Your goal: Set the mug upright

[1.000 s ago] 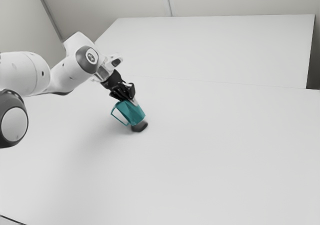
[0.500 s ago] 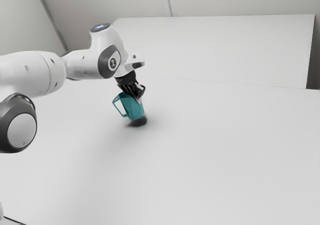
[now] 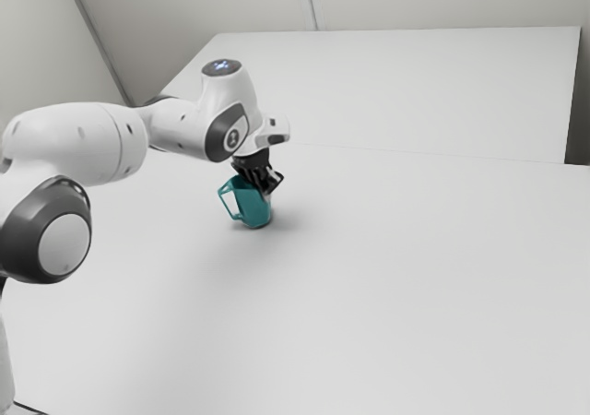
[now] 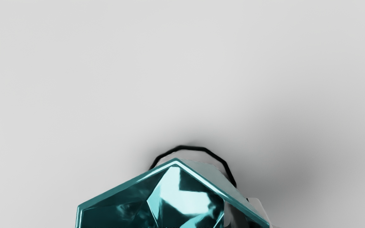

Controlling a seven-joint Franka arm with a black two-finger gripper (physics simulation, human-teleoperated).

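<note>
A black pincer (image 3: 266, 195) grips the wall of a teal mug (image 3: 250, 208), its two fingers closed to the wall's thickness, with one fingertip (image 4: 236, 219) inside the cup and the other (image 4: 257, 207) against the outside. The mug, mouth up and close to upright, leans slightly toward the exterior view's left, where its handle (image 3: 230, 201) juts out. In the wrist view, the dark edge of the base (image 4: 192, 147) peeks past the angular rim (image 4: 124, 187). The base is on or just above the white desk (image 3: 387, 286); which of the two cannot be told. Above, the white arm (image 3: 180, 127) reaches in from the exterior view's left.

The lean is the likeliest source of trouble: were the mug let go at this angle, or with a gap below it, it could rock, drop or topple toward its handle. Held by one side of its wall, it could also swivel between the fingertips if the base catches the desk, while pressing down too hard might make it slip or skid.
</note>
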